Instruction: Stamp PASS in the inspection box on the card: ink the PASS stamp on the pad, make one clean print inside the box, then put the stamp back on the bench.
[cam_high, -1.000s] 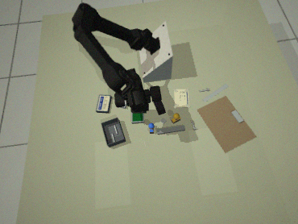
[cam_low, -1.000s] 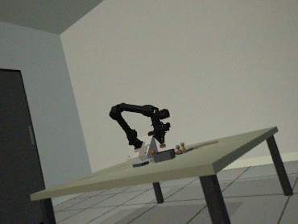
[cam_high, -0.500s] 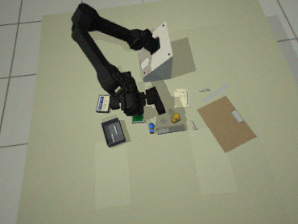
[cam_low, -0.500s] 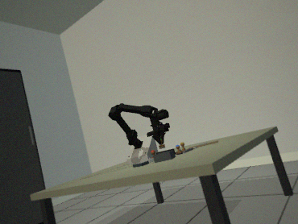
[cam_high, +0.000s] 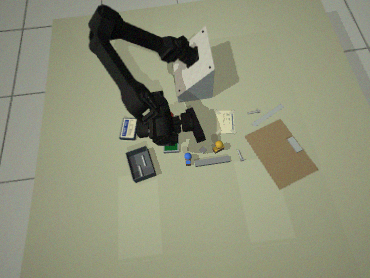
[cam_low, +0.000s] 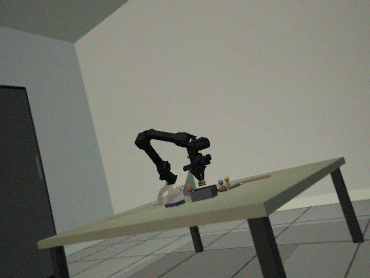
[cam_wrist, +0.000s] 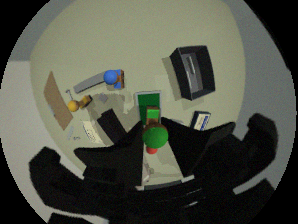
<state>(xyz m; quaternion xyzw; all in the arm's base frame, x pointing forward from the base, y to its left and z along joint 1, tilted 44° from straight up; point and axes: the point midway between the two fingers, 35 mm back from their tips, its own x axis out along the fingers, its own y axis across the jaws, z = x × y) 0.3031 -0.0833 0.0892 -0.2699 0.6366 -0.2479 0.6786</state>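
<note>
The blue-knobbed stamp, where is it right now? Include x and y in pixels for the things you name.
In the top view, the blue-knobbed stamp (cam_high: 188, 159) (cam_wrist: 111, 77) stands just left of the long grey bar (cam_high: 213, 161) (cam_wrist: 91, 82), below and right of the green pad (cam_high: 171, 148) (cam_wrist: 148, 102).

Card (cam_high: 226, 121) (cam_wrist: 91, 131) print too small to read. Red knob (cam_wrist: 151, 150) partly hidden behind green one (cam_wrist: 155, 136), wrist view. Pad (cam_high: 171, 148) half hidden under arm, top view.
</note>
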